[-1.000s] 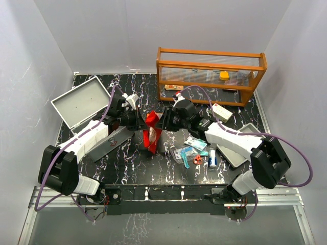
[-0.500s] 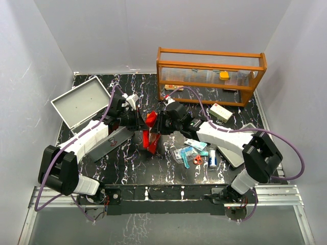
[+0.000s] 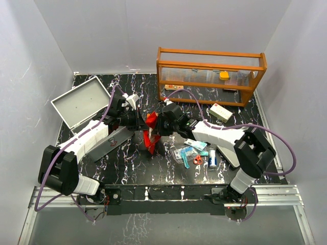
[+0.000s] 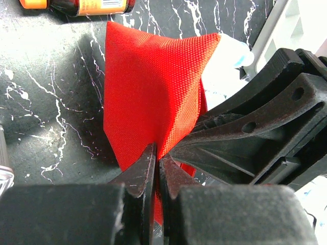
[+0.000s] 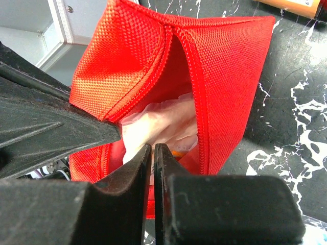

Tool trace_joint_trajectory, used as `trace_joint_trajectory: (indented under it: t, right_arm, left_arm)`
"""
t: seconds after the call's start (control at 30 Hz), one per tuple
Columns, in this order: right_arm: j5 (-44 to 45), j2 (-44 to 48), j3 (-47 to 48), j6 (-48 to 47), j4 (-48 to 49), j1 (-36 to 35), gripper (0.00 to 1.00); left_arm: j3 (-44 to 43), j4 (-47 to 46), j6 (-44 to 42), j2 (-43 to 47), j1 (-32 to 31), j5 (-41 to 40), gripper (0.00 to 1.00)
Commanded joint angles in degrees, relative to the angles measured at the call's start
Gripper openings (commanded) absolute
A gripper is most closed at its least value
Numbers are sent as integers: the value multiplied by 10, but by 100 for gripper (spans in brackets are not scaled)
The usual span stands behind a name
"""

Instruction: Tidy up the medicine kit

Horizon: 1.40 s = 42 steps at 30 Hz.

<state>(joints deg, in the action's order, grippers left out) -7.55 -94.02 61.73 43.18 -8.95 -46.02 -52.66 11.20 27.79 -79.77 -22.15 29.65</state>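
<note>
A red fabric pouch [image 3: 152,133] stands upright mid-table, its mouth pulled open. My left gripper [image 3: 144,122] is shut on the pouch's edge [image 4: 153,87], the fabric pinched between its tips [image 4: 157,158]. My right gripper [image 3: 159,125] reaches into the open mouth [image 5: 225,76]. Its jaws [image 5: 153,148] are nearly closed on a clear plastic packet [image 5: 158,120] inside. The medicine kit [image 3: 82,104], a light-grey metal case, lies open at the far left. One of its corners shows in the right wrist view [image 5: 61,25].
An orange rack [image 3: 210,76] with small items stands at the back right, a white box [image 3: 221,112] in front of it. Blister packs, scissors and a small bottle [image 3: 212,158] lie near the front right beside a grey tray [image 3: 240,150]. An amber bottle [image 4: 97,6] lies behind the pouch.
My right gripper moved left to the pouch's mouth and closed its jaws from half open. The left gripper kept its hold on the pouch.
</note>
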Motion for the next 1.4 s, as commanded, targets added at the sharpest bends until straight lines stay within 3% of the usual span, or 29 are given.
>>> trace_joint_trajectory:
  t: [0.0, 0.33, 0.63, 0.8, 1.03, 1.37]
  right_arm:
    - [18, 27, 15, 1, 34, 0, 7]
    - [112, 166, -47, 0, -23, -1, 19]
    - [323, 264, -115, -43, -202, 0, 44]
    - [349, 244, -91, -146, -259, 1, 48]
    - [354, 151, -41, -211, -340, -1, 48]
    - [316, 78, -30, -285, -352, -3, 45]
  left_arm:
    - [-24, 7, -9, 16, -2, 16, 0]
    - [-26, 14, -21, 16, -2, -12, 0]
    - [-21, 4, -34, 17, -2, -8, 0]
    - [-16, 2, -50, 24, -2, -8, 0]
    - [2, -18, -53, 32, -2, -8, 0]
    - [23, -35, -67, 48, -2, -25, 0]
